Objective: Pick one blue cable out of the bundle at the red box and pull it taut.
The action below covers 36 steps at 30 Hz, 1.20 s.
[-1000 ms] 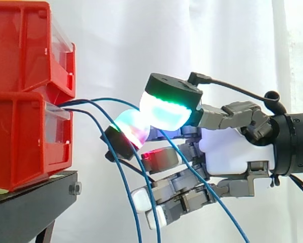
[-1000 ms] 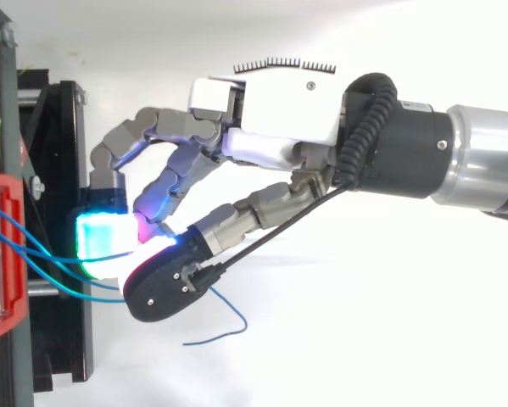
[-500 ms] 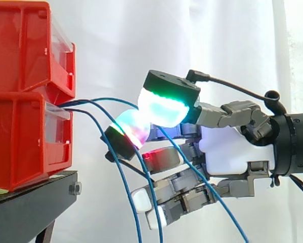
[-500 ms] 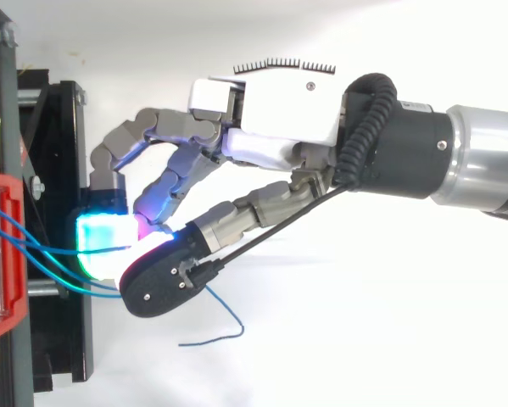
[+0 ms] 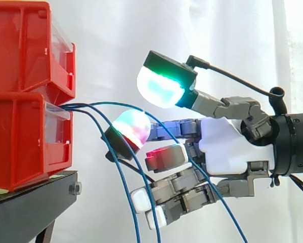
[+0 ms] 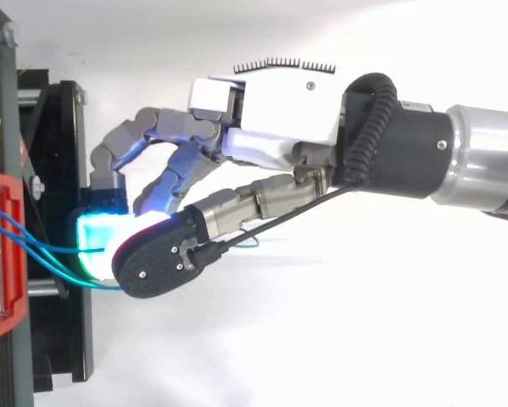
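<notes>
The thumb has lifted off the finger it was pressing half a second ago. Its glowing green and cyan pad (image 5: 159, 86) now stands clear above that finger's pink and cyan pad (image 5: 132, 126), with open air between them. The grey and white robot hand (image 5: 227, 147) is therefore unclenched and pinches nothing, though its lower fingers stay loosely bent.

Three thin blue cables leave the mouth of the lower red plastic bin (image 5: 14, 142). One blue cable (image 5: 105, 103) arcs across to the hand, lies over the pink pad and runs down past the palm, slack rather than tight. The other two cables (image 5: 136, 228) hang down between bin and hand.

There are two bins: the upper red plastic bin (image 5: 19, 45) is stacked on the lower, which sits on the black stand (image 5: 35, 202). No lettering on them is legible.
</notes>
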### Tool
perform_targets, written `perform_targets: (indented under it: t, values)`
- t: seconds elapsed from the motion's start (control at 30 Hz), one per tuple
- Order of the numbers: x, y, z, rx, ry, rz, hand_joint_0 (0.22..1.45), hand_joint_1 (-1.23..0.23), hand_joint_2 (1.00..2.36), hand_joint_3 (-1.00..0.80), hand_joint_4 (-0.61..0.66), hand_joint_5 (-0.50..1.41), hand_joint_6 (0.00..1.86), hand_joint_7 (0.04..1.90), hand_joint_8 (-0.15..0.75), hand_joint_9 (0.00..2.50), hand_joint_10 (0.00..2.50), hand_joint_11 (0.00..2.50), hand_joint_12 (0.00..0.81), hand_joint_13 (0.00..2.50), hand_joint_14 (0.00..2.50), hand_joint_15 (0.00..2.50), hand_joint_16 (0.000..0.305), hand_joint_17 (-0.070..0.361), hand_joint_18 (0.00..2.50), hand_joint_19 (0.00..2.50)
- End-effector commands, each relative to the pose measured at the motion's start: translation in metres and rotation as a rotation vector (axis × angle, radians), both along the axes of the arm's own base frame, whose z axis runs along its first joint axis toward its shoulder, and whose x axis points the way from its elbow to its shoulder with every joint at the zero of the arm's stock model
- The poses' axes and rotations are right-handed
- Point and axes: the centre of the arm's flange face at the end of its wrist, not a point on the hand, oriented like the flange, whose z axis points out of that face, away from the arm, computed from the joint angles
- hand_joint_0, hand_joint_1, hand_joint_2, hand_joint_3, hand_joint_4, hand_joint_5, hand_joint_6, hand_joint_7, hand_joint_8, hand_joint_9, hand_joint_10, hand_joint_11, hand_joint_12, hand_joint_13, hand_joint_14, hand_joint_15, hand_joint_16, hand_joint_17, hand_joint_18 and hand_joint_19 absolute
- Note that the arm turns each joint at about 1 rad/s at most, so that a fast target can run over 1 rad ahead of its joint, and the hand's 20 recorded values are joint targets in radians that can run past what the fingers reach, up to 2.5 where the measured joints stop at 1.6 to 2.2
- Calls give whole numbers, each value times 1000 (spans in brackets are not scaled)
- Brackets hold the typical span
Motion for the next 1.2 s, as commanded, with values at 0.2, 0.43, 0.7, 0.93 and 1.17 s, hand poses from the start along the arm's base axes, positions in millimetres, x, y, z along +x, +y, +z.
perform_targets:
  t: [0.2, 0.43, 0.7, 0.93, 1.17]
  values:
    - [0, 0, -1, -2, 1, 0, 522, -618, 1000, -499, -66, -207, 911, 956, 181, 1074, 0, 1437, 380, 802, 20, 646, 52, 117, 610, 555]
    - [0, 0, 0, -1, 0, 0, 546, -558, 1004, -442, -85, -194, 904, 986, 179, 1098, 2, 1436, 370, 803, 21, 653, 50, 113, 600, 562]
    - [1, 0, 0, -1, -6, 0, 570, -553, 1011, -348, -83, -190, 900, 1012, 172, 1099, 2, 1457, 368, 800, 22, 649, 49, 110, 588, 568]
    - [1, 0, 0, -2, -6, 0, 568, -622, 1017, -231, -75, -190, 912, 1034, 180, 1097, 2, 1444, 368, 801, 20, 653, 49, 110, 591, 551]
    - [1, 0, 2, -2, -11, 0, 592, -690, 1017, -254, -77, -197, 923, 1002, 173, 1070, 4, 1445, 363, 798, 21, 645, 48, 108, 608, 524]
